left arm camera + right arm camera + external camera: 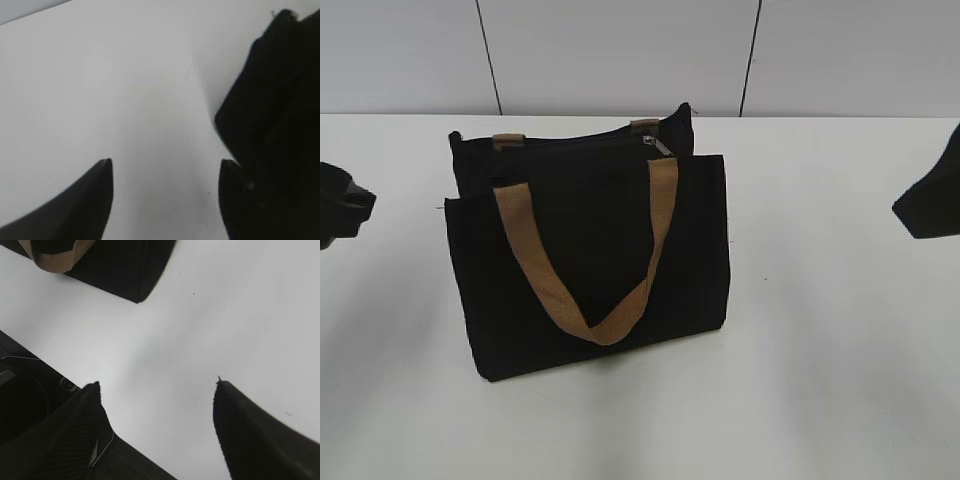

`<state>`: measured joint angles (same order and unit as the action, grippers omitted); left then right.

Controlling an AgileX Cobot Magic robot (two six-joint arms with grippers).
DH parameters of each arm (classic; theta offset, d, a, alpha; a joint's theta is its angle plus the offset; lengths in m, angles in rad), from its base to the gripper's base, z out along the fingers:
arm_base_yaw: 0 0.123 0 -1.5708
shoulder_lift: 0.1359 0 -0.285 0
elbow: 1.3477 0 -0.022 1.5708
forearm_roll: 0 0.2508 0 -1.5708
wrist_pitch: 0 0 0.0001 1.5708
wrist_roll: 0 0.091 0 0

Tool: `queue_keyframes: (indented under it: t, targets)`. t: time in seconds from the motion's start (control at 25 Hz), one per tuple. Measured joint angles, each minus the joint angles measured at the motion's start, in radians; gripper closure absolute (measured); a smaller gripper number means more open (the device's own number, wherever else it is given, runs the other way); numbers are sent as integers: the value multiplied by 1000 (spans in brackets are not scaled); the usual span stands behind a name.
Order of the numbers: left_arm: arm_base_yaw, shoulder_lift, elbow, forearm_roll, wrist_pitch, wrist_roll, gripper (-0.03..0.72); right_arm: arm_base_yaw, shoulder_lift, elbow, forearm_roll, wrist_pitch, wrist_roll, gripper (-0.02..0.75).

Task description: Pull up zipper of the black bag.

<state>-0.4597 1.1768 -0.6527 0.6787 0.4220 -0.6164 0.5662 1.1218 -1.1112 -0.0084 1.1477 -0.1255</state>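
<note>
The left gripper [165, 200] stands wide open in its wrist view, its two dark fingers spread apart with only bare white table [125, 100] between them; it holds nothing. From that gap, the black bag [280, 100] rises at about two o'clock, its dark fabric running behind the right-hand finger, though whether they touch cannot be told.

The right gripper [157, 430] is likewise spread wide and empty, with white tabletop between its fingers. From its gap, a corner of the bag sits at about eleven o'clock, well apart, with a loop of tan handle [57, 257] showing at the top edge of the view.

In the exterior view both grippers show only as dark shapes at the frame edges, the left at nine o'clock from the bag and the right at three o'clock, each well clear of it. The bag stands upright near the middle of the table, one tan handle hanging down over its front panel in a V. The zipper [585, 143] runs along the top edge, and its small grey pull tab [658, 145] lies at the right end of that line, just beside a tan strap tab [644, 125].
</note>
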Motion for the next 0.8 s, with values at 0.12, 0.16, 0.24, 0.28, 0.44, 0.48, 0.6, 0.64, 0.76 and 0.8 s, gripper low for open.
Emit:
queue_keyframes:
  t: [0.12,0.16,0.24,0.28,0.44,0.48,0.6,0.64,0.76,0.8]
  targets:
    - [-26,-95,0,-170,70,163,132,0,0,0,1,22,1,181]
    - [-34,-124,0,-216,103,212,112,0,-3,0,2,33,1,171]
    - [-49,-198,0,-330,199,324,97,0,-17,9,8,41,1,158]
    - [-53,-239,0,-390,249,377,94,0,-32,18,8,41,1,156]
    - [-55,-441,0,-588,405,548,97,0,-133,119,8,43,1,151]
    - [-55,-490,0,-627,440,568,99,0,-161,156,8,45,1,151]
    - [-55,-616,0,-691,537,597,101,0,-270,267,20,46,1,151]
    - [-55,-657,0,-703,576,601,101,0,-335,306,17,48,1,151]
    - [-56,-751,0,-712,680,606,101,0,-454,400,27,54,0,151]
    - [-56,-778,1,-716,703,606,101,0,-494,424,28,54,-1,151]
